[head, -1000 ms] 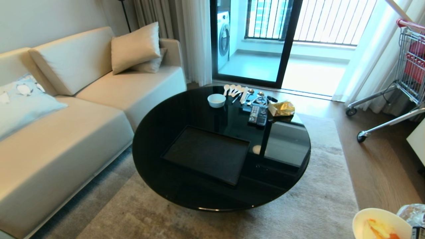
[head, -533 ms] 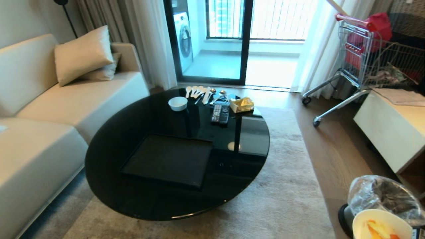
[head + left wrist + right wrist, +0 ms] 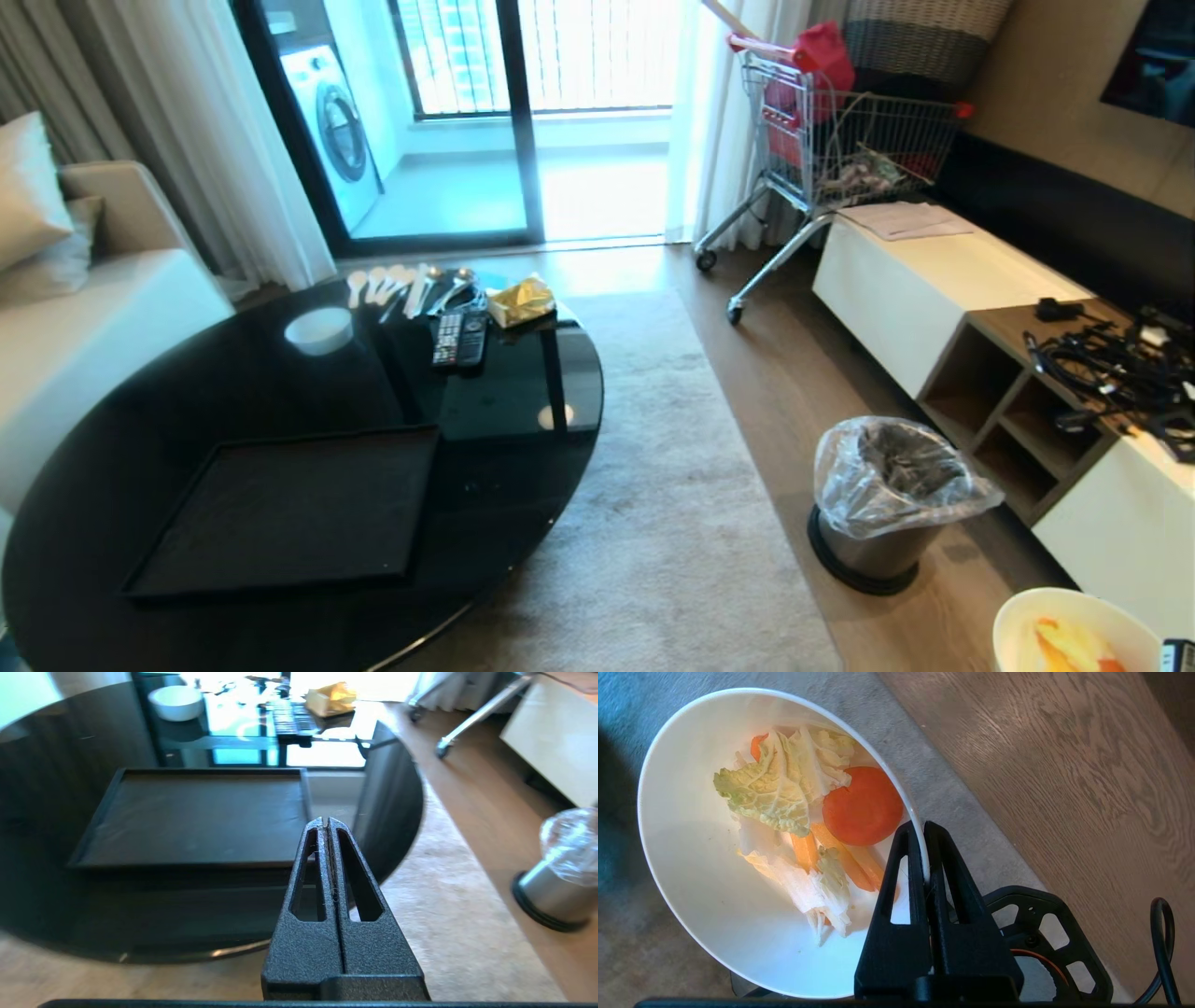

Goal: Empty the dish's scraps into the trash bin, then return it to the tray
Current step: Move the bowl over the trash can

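One claw at work: right claw [image 3: 923,828] pinches the dish [image 3: 691,868] rim (scraps [image 3: 808,826] inside), near bin [image 3: 887,495]; left claw [image 3: 325,822] closed, empty; tray [image 3: 289,509] bare.

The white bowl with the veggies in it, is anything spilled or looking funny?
Nothing has spilled. The dish is pinched by its rim in the right gripper and held tilted, yet the scraps, a cabbage leaf and carrot pieces, all sit inside. It is not over the trash bin, which stands upright on the floor.
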Controlling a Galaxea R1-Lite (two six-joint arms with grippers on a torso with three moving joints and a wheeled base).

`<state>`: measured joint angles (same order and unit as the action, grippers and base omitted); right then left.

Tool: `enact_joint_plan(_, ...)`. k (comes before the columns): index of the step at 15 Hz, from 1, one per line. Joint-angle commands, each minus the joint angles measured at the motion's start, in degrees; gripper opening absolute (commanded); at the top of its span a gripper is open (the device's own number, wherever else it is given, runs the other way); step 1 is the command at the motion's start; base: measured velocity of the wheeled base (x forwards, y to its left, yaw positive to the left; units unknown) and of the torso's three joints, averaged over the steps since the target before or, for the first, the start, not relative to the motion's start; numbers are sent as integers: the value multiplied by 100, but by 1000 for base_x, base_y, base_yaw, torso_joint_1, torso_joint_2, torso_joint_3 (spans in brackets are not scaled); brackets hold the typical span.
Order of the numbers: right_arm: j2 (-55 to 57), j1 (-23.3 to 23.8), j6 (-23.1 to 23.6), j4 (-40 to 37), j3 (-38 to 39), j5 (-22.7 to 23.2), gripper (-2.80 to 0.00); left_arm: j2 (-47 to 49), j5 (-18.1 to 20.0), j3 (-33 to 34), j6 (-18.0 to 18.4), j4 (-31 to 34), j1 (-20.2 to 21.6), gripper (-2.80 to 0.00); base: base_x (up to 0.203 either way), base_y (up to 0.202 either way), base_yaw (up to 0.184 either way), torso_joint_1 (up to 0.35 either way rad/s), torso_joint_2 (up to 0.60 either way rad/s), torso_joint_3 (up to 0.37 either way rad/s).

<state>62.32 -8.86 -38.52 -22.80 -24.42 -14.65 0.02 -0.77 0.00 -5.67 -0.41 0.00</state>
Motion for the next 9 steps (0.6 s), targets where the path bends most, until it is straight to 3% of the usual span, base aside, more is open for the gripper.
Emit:
enact_joint_plan(1, -50, -1, -24, -23, -1, -7, -280, -2, -2, 0, -4, -2, 0, -280, 1, 8, -170, 3, 2, 2)
enact_joint_plan(9, -176, -1, -6, -50, 67, -29, -280, -2, -2, 0, -4, -2, 0, -280, -1, 9, -165, 2, -1, 1)
